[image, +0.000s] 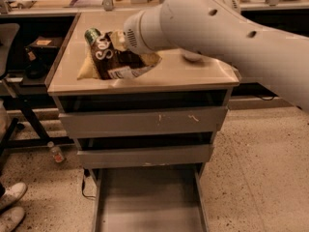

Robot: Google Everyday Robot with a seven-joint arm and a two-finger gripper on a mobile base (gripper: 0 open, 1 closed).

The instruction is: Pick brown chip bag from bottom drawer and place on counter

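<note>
Camera view, cabinet seen from the front. You see the white arm (227, 33) enter from the right edge and reach leftward across the upper half of the frame. Its gripper (126, 38) sits at the upper left of centre, over the left part of the counter (203, 74). The arm's thick wrist covers the gripper's working end, so you cannot tell whether it is wide, narrow or clamped on anything.

The brown chip bag (110, 57) is at the gripper's end, touching it, tilted, with its white script facing you. A tan corner points to the left, and its lower edge lies near the counter's front edge. You cannot tell whether the bag rests on the counter or hangs just above it.

A green can (91, 34) shows just behind the bag's upper left corner. A white bowl (191, 57) peeks from under the arm, right of the bag.

Below the counter, the two upper drawers (145, 122) are pushed in. The bottom drawer (149, 202) is pulled out toward the lower edge of the frame, its grey floor bare. A small bottle (56, 152) stands on the floor at the left, and shoes (10, 207) show at the lower left corner.
</note>
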